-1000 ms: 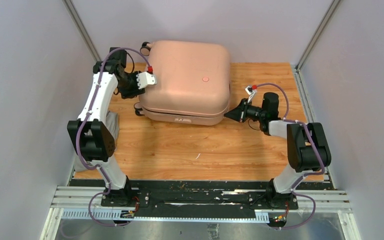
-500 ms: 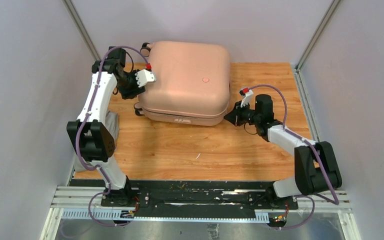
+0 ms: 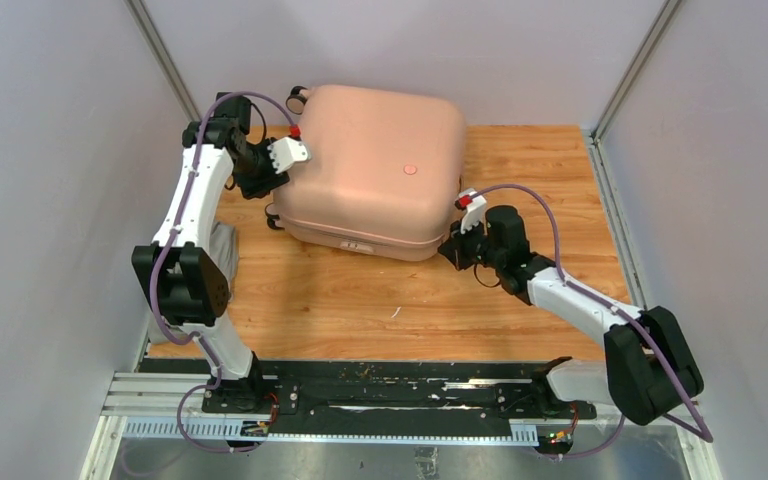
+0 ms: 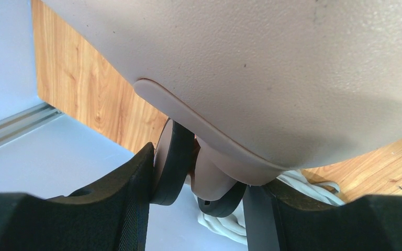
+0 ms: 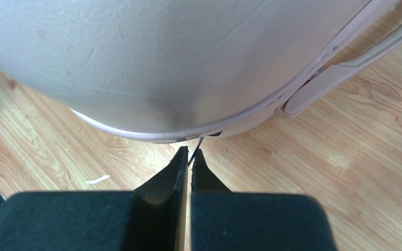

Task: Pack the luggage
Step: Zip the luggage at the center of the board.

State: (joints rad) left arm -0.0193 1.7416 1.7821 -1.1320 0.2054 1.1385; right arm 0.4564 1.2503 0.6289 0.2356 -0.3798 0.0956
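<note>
- Found luggage lying flat on wooden table, shell closed, set slightly askew, far edge close to back wall.
- Noted small round mark on upper shell, right of centre.
- Located L gripper at luggage's left side, low against shell.
- Recorded L jaws abt half-way apart, closed onto black-and-pink wheel under corner of shell; saw both fingers against wheel assy.
- Located R gripper at luggage's near-right corner, low to table, tips just short of seam.
- Recorded R jaws fully together, pinching thin dark tab that ran out from seam of shell.
- Observed pale handle strip along side of luggage, to right of R gripper in wrist view.
- Spotted far-left wheel at luggage's far-left corner, apart from both grippers.
- Logged grey cloth left of luggage, towards near side, beside L arm, apart from shell.
- Logged small white scrap on table on near side of luggage, well apart from it.
</note>
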